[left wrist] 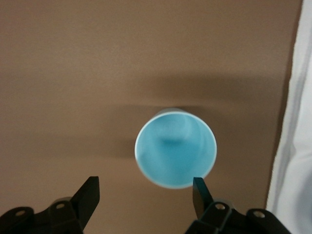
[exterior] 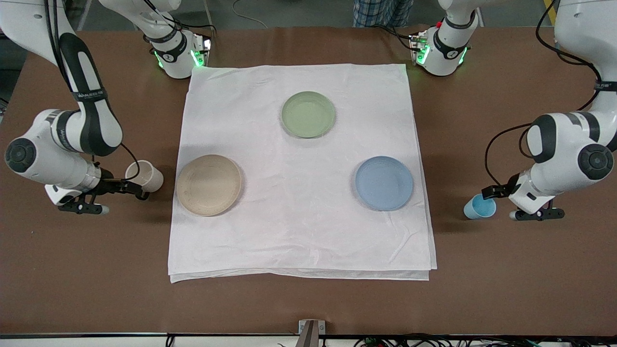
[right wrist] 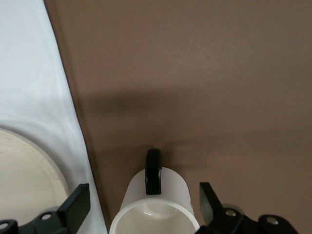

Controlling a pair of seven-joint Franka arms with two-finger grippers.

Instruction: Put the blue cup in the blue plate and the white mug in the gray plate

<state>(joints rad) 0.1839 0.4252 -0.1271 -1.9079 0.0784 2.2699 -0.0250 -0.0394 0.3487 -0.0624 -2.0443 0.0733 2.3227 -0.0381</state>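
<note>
Blue cup (exterior: pixel 479 207) sits on bare desk (exterior: pixel 308 303), 3 o'clock of blue plate (exterior: pixel 384 183); I see left hand (left wrist: pixel 146 195) spread, not yet around it. White mug (exterior: pixel 144 176), 9 o'clock of gray plate (exterior: pixel 208 185), between spread right hand (right wrist: pixel 144 200) fingers.

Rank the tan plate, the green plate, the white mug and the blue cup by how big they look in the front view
1. gray plate, tan in colour, widest.
2. green plate, smaller-looking, but it lies farther from the camera, so unsure.
3. white mug.
4. blue cup, slightly smaller.
</note>
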